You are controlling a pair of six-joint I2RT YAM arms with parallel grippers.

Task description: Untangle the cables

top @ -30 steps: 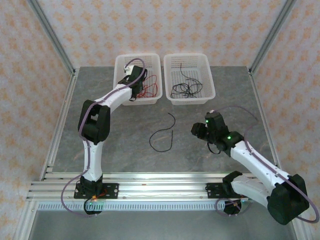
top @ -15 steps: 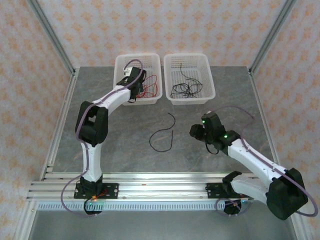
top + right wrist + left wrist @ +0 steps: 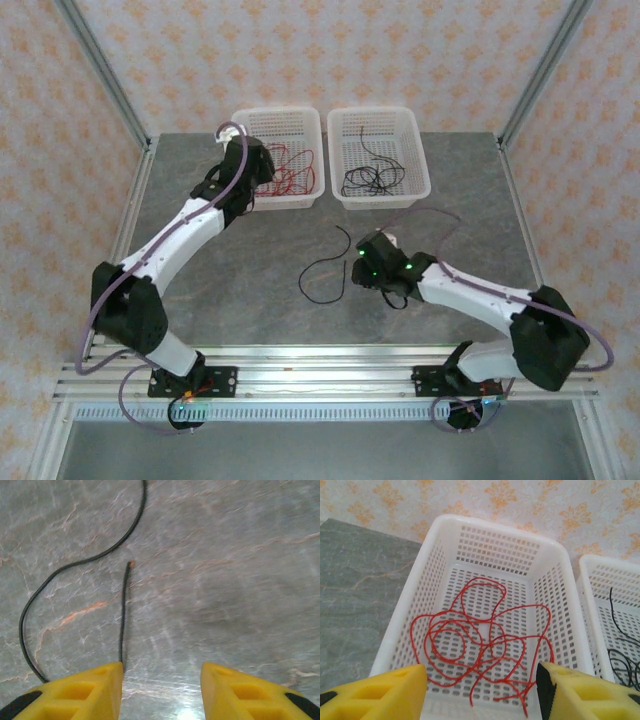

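A grey marbled stone table carries everything. The white left arm stretches from its base to the far left. The white right arm lies low across the table toward the middle.

Two white perforated plastic baskets stand side by side at the far edge, the left basket and the right basket.

The thin red cables lie in a loose, overlapping tangle on the floor of the left basket. The thin black cables are coiled in the right basket. A loose black cable curves over the bare table in front of the baskets.

The yellow left fingers are spread apart with nothing between them, hovering over the near rim of the left basket. The yellow right fingers are likewise released, low over the table, and one straight end of the loose black cable runs just beside the inner edge of one finger.
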